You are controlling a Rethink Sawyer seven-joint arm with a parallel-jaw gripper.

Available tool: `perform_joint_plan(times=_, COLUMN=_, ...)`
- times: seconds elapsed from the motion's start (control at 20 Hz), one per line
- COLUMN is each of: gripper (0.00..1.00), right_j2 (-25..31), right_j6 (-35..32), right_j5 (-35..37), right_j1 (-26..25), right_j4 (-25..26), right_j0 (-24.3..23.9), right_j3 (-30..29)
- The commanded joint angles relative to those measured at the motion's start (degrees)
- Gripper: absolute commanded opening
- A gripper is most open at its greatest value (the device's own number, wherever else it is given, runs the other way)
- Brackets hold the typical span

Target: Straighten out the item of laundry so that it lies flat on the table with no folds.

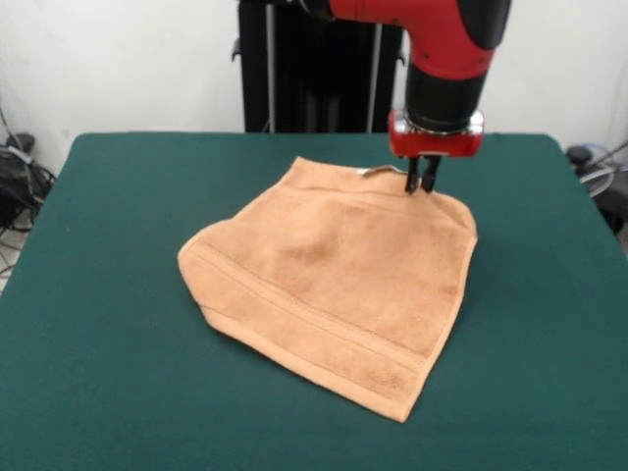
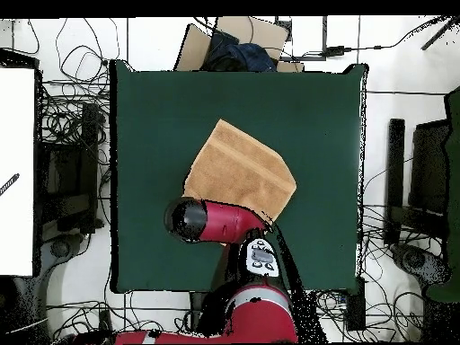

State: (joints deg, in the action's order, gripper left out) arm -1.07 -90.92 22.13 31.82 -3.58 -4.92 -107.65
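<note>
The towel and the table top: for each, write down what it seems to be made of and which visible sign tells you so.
The towel: probably cotton terry, matte and soft-looking; its orange-brown surface looks fuzzy, with flatter woven bands near one edge.
The table: the top looks covered in dark green felt or a similar cloth; it is even, dull and without shine. What lies under the covering cannot be seen.

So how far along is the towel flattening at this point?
Mostly done: the towel lies spread on the table, most of it smooth. In hand: the gripper is down at its far edge beside the white label. Left: that far corner looks slightly rumpled, and one side edge may be turned under.
</note>
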Motion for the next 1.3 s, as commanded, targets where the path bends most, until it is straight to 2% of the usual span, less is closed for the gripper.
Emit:
perform_joint_plan(times=0.05, gripper=0.00, right_j2=-0.65, right_j6=-17.26, right_j5=-3.04, right_j1=0.80, right_j4=-4.39, right_j0=1.55, right_j3=-4.27)
perform_joint_plan(times=0.4, gripper=0.00, right_j2=-1.57, right_j6=-17.70, right_j5=-3.03, right_j1=2.01, right_j4=-6.10, right_j0=2.95, right_j3=-5.77)
perform_joint_plan(times=1.15, gripper=0.00, right_j2=-1.09, right_j6=-15.83, right_j5=-4.67, right_j1=2.67, right_j4=-7.57, right_j0=2.36, right_j3=-7.21)
perform_joint_plan(times=1.2, gripper=1.00, right_j2=-1.20, right_j6=-15.84, right_j5=-4.76, right_j1=2.62, right_j4=-7.77, right_j0=2.50, right_j3=-7.27)
perform_joint_plan(times=1.3, gripper=1.00, right_j2=-1.46, right_j6=-16.03, right_j5=-4.65, right_j1=2.59, right_j4=-7.82, right_j0=2.77, right_j3=-7.21)
